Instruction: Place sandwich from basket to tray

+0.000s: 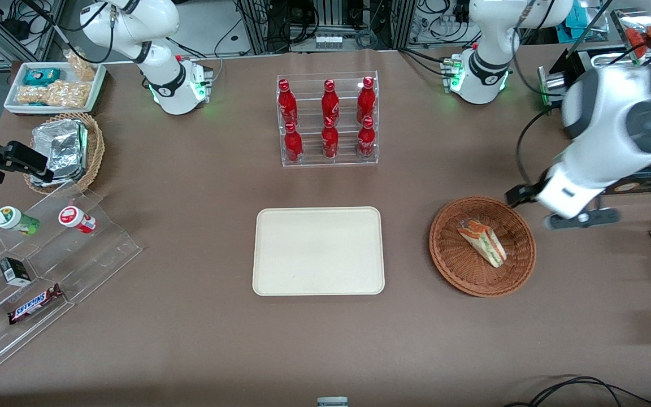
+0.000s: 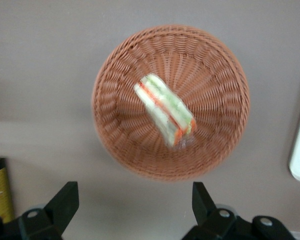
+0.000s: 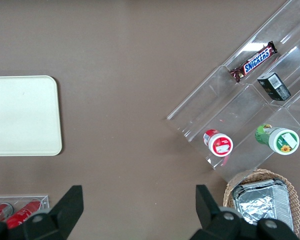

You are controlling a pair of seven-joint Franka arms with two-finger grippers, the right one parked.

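The sandwich [image 1: 482, 242] lies in the basket [image 1: 450, 257], roughly at its middle, resting on its side so that the white bread and the red-orange and green filling layers show along its length. In the left wrist view the sandwich [image 2: 166, 110] sits slantwise across the woven floor of the basket [image 2: 115, 135], its clear wrap catching a little light at one end. Nothing touches it.

The working arm reaches in from its own end of the table, its large white elbow joint high above the surface and its forearm sloping down toward the basket. The gripper [image 1: 520, 195] hangs just beside the basket's rim, at the edge farther from the front camera, and above the table rather than on it. Its two dark fingers [image 2: 65, 202] stand wide apart in the wrist view, with the basket seen between and past them; they hold nothing and touch neither the wicker nor the sandwich.

The tray [image 1: 319, 250] lies flat beside the basket, toward the parked arm's end, well apart from it, and its plain cream surface carries nothing. Farther from the front camera than the tray stands a clear rack of red bottles [image 1: 327, 117]. Much farther toward the parked arm's end than the basket, a stepped clear display [image 1: 48, 265] holds small snacks.
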